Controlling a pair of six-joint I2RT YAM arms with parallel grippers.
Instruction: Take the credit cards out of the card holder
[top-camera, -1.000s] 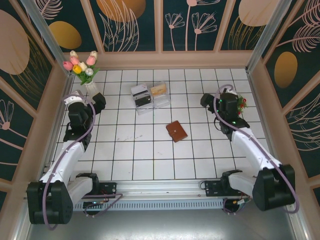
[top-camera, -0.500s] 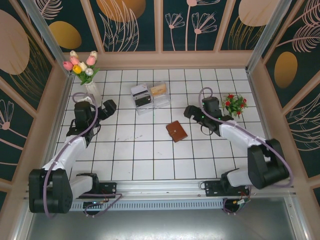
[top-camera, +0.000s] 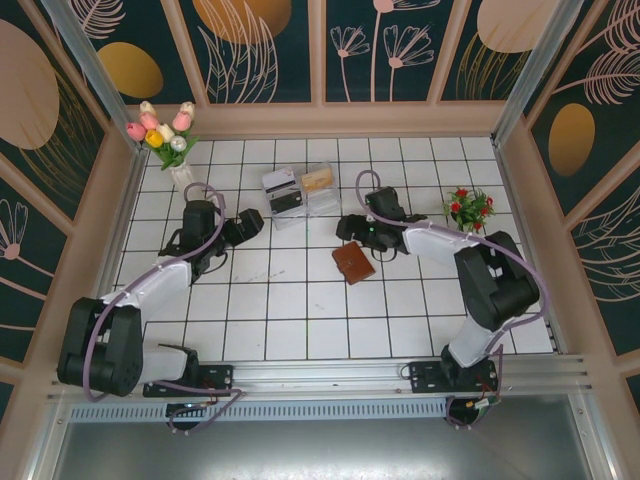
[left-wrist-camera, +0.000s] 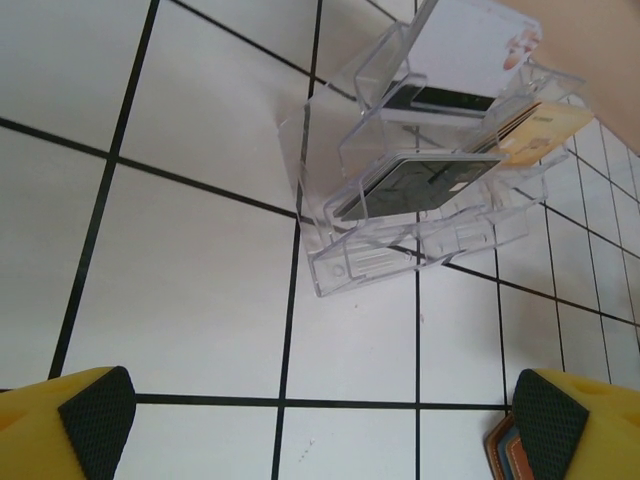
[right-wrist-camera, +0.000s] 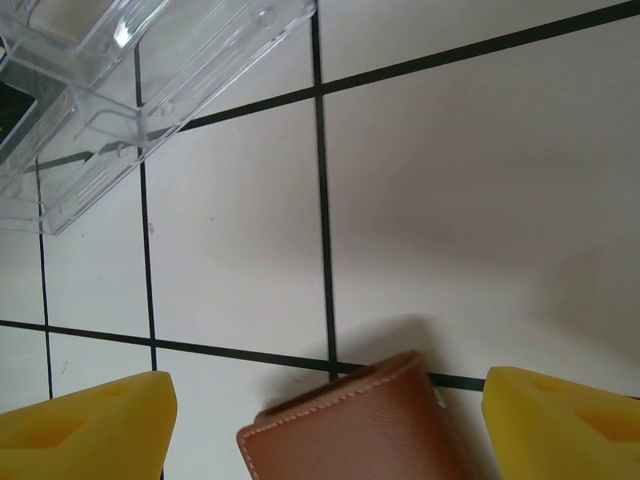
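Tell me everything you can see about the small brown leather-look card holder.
The small brown leather-look card holder lies folded shut, flat on the white tiled table, skewed to the grid lines, nearer the arms than the clear plastic tray. Pale stitching follows its rounded edge. The open right gripper straddles it; contact isn't evident.

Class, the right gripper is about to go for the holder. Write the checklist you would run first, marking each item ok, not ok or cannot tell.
1. Right gripper open: ok, fingers wide apart.
2. Holder lined up between its fingers: ok, in the right wrist view.
3. Holder gripped: not ok, fingers not closed on it.
4. Tray apart from holder: ok.
5. Left gripper open: ok.
6. Cards seen in holder: cannot tell, it lies folded shut.
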